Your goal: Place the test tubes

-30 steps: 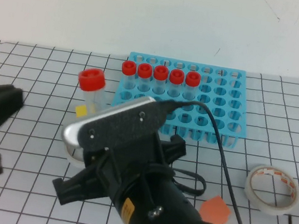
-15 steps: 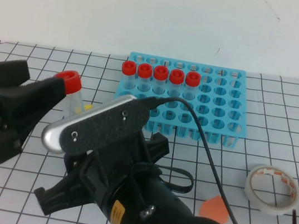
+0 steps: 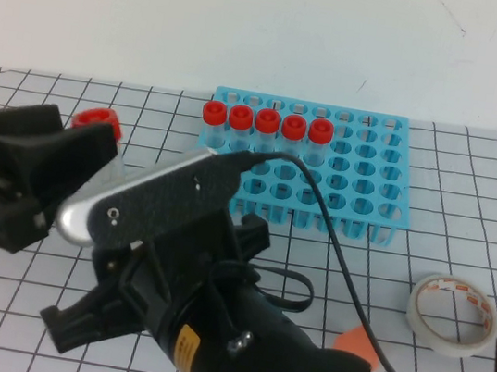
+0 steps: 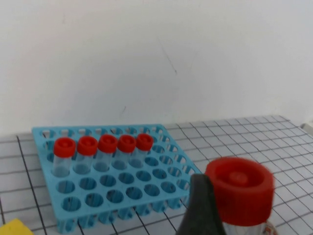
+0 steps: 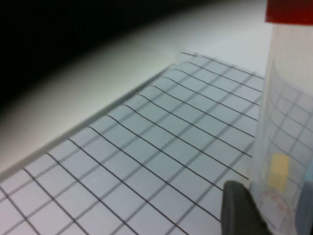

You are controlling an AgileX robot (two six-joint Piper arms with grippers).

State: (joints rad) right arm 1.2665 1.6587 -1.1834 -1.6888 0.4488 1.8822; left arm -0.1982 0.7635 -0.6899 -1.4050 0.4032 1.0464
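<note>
A clear test tube with a red cap (image 3: 97, 119) hangs tilted over the left of the gridded table. My right gripper (image 5: 276, 215) is shut on the lower body of this tube (image 5: 283, 122); in the high view its fingers are hidden under the right arm (image 3: 208, 330). My left gripper (image 3: 73, 136) stands open at the tube's top, one finger (image 4: 200, 210) right beside the red cap (image 4: 239, 191); its other finger is out of sight. The blue rack (image 3: 391, 170) at the back holds several red-capped tubes (image 3: 268, 121) in its rear row.
A roll of white tape (image 3: 452, 315) lies at the right, an orange scrap (image 3: 359, 338) beside the right arm. A black cable (image 3: 334, 236) loops from the arm past the rack's front. A yellow piece (image 4: 14, 227) lies near the rack (image 4: 44, 132).
The right arm has swung the tube from upright toward the left and tilted it. The left gripper has opened and moved in from the far left to the tube's cap.
</note>
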